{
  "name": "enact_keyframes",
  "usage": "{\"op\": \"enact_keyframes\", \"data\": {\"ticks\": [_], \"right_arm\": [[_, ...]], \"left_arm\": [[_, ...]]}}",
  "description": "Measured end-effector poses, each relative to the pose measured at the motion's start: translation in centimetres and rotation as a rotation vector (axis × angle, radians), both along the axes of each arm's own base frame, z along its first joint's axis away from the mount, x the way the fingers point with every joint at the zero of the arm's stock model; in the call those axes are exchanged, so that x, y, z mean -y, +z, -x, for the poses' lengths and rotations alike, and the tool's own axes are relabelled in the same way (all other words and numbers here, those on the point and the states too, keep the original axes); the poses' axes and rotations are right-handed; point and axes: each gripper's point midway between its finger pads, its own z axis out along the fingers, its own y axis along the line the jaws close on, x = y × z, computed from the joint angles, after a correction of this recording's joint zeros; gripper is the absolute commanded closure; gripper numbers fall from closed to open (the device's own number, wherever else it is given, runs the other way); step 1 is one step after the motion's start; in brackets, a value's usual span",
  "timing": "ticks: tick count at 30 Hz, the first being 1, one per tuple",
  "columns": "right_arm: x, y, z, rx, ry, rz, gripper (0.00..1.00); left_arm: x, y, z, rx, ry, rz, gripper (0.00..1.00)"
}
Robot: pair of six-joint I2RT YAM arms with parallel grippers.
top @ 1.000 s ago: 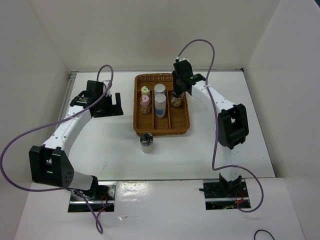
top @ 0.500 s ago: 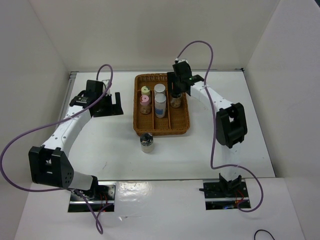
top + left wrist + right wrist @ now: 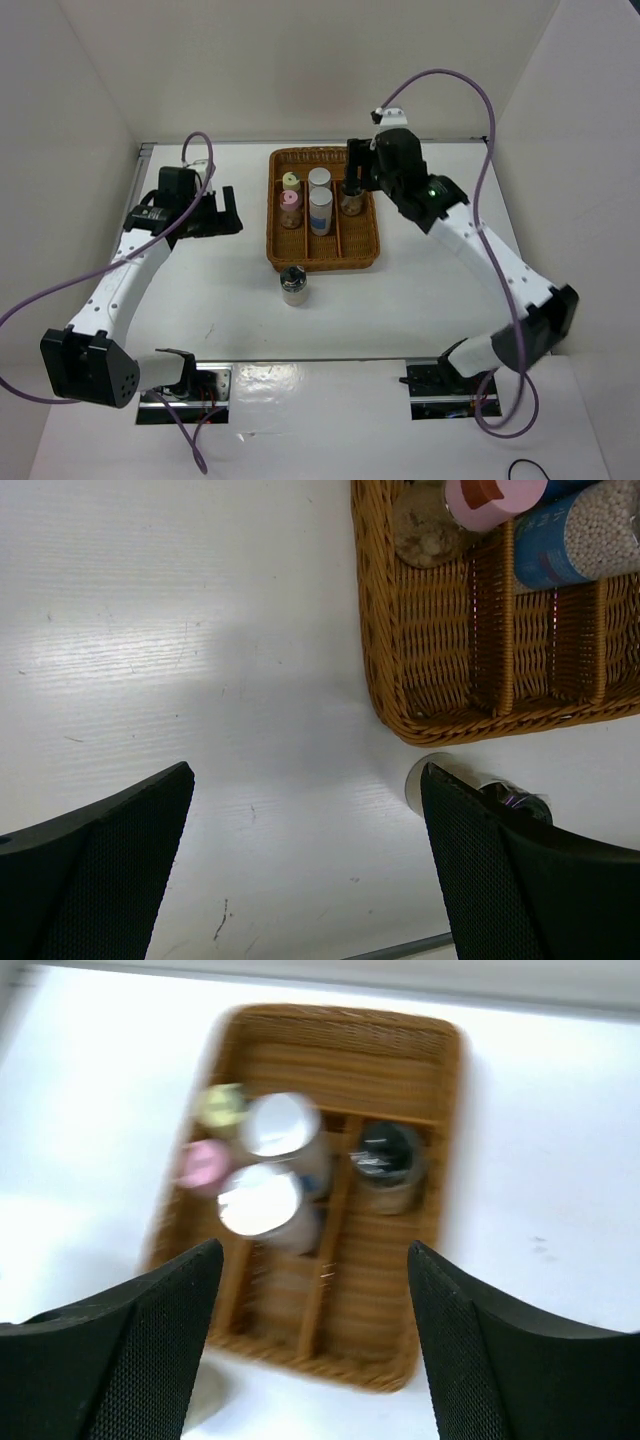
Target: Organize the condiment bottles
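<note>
White walls (image 3: pixel 300 70) enclose a white tabletop (image 3: pixel 420 290); left end effector (image 3: pixel 305 780) and right end effector (image 3: pixel 315 1250) stand spread, empty.

brown woven tray (image 3: pixel 322 262), pink-capped jar (image 3: pixel 290 200), yellow-capped jar (image 3: pixel 290 180).

Bright light, blurry right-wrist view

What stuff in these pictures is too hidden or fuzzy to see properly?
Left wrist view: the lone jar is mostly behind a finger; the pink-capped jar is cut by the top edge.
Right wrist view: everything is blurred; the yellow-capped jar is a smear.
Top view: the blue labels are too small to read.
</note>
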Motion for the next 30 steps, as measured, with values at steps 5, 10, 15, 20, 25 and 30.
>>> {"op": "enact_keyframes", "data": {"ticks": [5,10,15,20,25,30], "right_arm": [[-5.2,3.7,7.8,0.075,0.223,-0.107,0.23],[-8.9,-2.8,12.4,-0.062,0.348,-0.057,0.25],[-14.1,-9.0,17.4,-0.183,0.5,0.06,0.28],[-16.2,-11.9,19.9,-0.23,0.562,0.127,0.32],[-16.1,-12.5,19.2,-0.229,0.53,0.146,0.35],[-16.3,-13.8,18.7,-0.242,0.512,0.175,0.38]], "left_arm": [[0.2,-1.0,0.6,-0.035,0.004,0.017,0.0],[0.2,-1.2,0.7,-0.041,0.01,0.022,0.0],[0.3,-1.2,0.8,-0.047,0.023,0.033,0.0],[0.3,-1.3,0.8,-0.049,0.026,0.036,0.0],[0.3,-1.2,1.2,-0.046,0.026,0.037,0.0],[0.2,-0.9,1.3,-0.035,0.026,0.038,0.0]]}}
